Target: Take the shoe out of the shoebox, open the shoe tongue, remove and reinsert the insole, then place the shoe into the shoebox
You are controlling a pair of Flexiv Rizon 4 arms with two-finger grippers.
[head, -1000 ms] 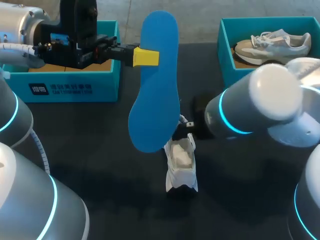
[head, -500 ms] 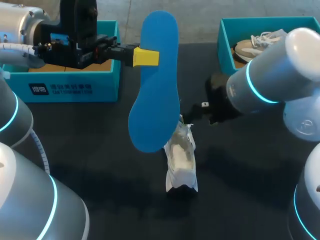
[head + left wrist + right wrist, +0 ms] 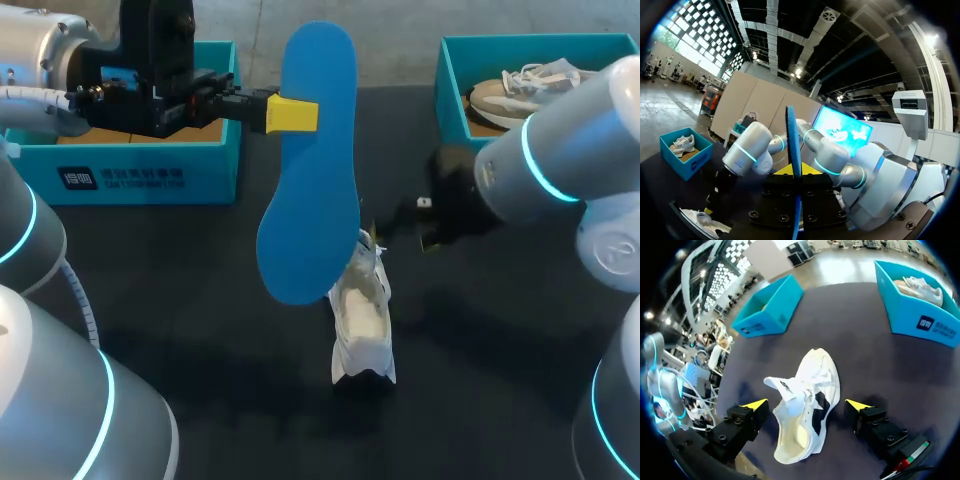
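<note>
The right claw (image 3: 805, 405) has been drawn back and up from the shoe (image 3: 809, 382) over the last second. It is now held just above the shoe with its fingers spread wide, one yellow tip to each side and neither touching. The right arm (image 3: 560, 160), which a second ago lay low and close beside the shoe, has been swung away from it towards the far right.

The left claw (image 3: 295, 113) has not been moved. It is clamped on the blue insole (image 3: 310, 170), which is held upright in the air above and behind the shoe, with its lower end hanging just over the shoe's far end.

The shoe has been left alone on the tabletop (image 3: 200, 300), unmoved, with its tongue pulled up and its opening exposed. From this it is judged that the removal of the insole is finished and the shoe has been let go, so that reinsertion is the step in hand.

The left arm (image 3: 45, 55) is stretched in level from the far left of the shoe, wrist turned so the insole hangs edge-on between the fingers. The right arm is bent, with its wrist angled down at the shoe.
</note>
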